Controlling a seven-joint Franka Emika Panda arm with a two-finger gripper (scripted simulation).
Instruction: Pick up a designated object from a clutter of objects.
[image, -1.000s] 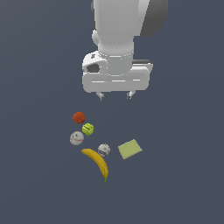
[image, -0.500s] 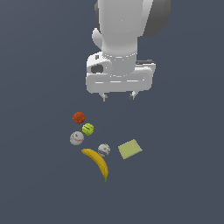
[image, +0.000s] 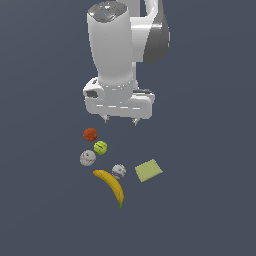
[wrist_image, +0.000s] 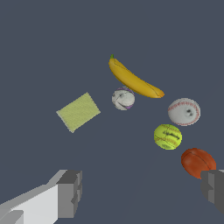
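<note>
Reddish-orange ball (image: 90, 134) sits untouched at the clutter's far end beside the yellow-green ball (image: 100, 147), while the empty, spread hand (image: 120, 120) has lowered and shifted nearer, approach under way.

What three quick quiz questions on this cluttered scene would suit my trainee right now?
1. True or false: the gripper is shut on the dull reddish-orange ball.
2. Which object lies closest to the reddish-orange ball? A) long yellow banana B) fuzzy yellow-green ball C) flat pale-green square pad
3. Fill in: the scene holds ___ whitish stitched balls.

Key: 1 false, the fingers are spread and hold nothing, above the objects. 2 B. 3 two: one beside the yellow-green ball, one touching or nearly touching the banana.
</note>
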